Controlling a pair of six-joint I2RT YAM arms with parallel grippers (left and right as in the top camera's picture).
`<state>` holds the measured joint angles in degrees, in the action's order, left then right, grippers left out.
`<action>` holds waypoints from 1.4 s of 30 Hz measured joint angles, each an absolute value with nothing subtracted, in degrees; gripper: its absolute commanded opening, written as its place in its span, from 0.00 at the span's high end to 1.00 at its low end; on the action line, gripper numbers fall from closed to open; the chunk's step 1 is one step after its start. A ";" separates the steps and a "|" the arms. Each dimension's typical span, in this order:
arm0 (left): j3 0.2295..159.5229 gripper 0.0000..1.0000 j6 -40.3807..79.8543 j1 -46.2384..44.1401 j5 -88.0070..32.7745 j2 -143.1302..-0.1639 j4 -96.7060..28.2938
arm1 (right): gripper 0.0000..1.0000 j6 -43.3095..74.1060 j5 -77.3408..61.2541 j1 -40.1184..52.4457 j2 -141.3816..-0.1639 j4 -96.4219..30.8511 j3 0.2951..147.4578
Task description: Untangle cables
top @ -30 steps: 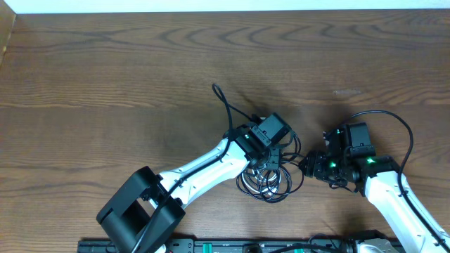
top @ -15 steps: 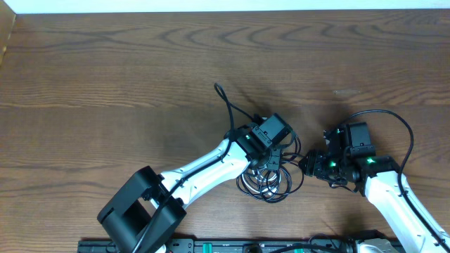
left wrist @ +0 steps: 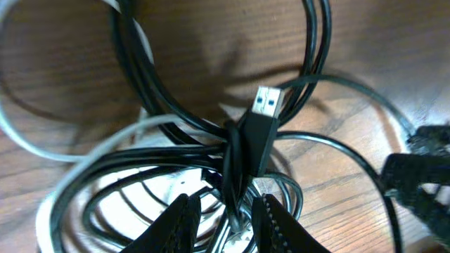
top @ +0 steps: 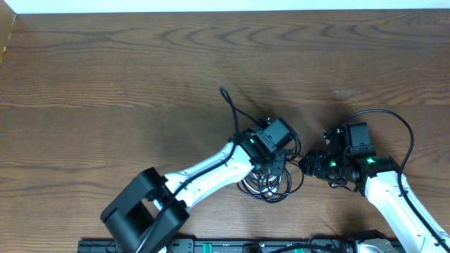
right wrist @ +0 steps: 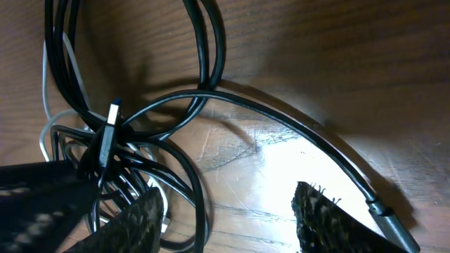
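Observation:
The cables (top: 267,184) lie in a knotted heap of black loops with a thin white strand (left wrist: 17,137), on the wooden table between my two arms. My left gripper (top: 273,167) sits on top of the heap. In the left wrist view the left gripper (left wrist: 228,205) is part open around a bunch of black strands just below a black USB plug (left wrist: 266,104). The left arm's own black wire loops up above the heap. My right gripper (top: 307,165) stands just right of the heap. It (right wrist: 226,193) is open over bare wood, with a black loop beside its left finger.
A black cable with a plug end (right wrist: 383,218) curves past the right finger of the right gripper. The right arm's own thick wire (top: 397,126) arcs above it. A dark rail (top: 232,246) runs along the table's front edge.
My left gripper has shifted a little to the right, and the arm's black wire has slid right with it. The right arm has stayed put.

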<state>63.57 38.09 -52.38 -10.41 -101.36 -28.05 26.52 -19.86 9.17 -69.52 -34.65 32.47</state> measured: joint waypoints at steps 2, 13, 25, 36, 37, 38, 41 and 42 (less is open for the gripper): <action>63.57 0.75 38.33 -53.10 -10.39 -102.63 -27.77 | 0.44 26.52 -19.86 9.19 -69.52 -34.65 32.47; 63.55 0.92 35.42 -52.80 -10.09 -103.79 -27.38 | 0.42 26.50 -19.99 9.17 -69.52 -34.37 32.47; 63.46 0.92 1.54 -51.31 -21.63 -98.45 -23.16 | 0.44 30.74 -27.66 9.17 -69.65 -29.85 32.45; 63.46 0.92 -4.99 -51.64 -24.62 -98.48 -27.11 | 0.39 33.58 -22.09 9.17 -69.69 -30.85 32.45; 63.44 0.92 -5.08 -51.79 -24.91 -98.48 -27.73 | 0.38 33.67 -22.02 9.17 -69.69 -31.38 32.45; 63.44 0.92 -5.23 -51.88 -25.21 -98.48 -28.23 | 0.37 33.76 -22.02 9.17 -69.69 -31.81 32.42; 63.44 0.92 -6.42 -51.90 -25.41 -98.48 -28.95 | 0.34 33.85 -23.14 9.17 -69.69 -31.83 32.42; 63.46 0.93 -7.05 -51.86 -25.39 -98.48 -29.15 | 0.34 33.89 -24.14 9.17 -69.71 -31.44 32.42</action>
<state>63.46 -7.05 -51.86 -25.39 -98.48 -29.15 33.89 -24.14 9.17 -69.71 -31.44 32.42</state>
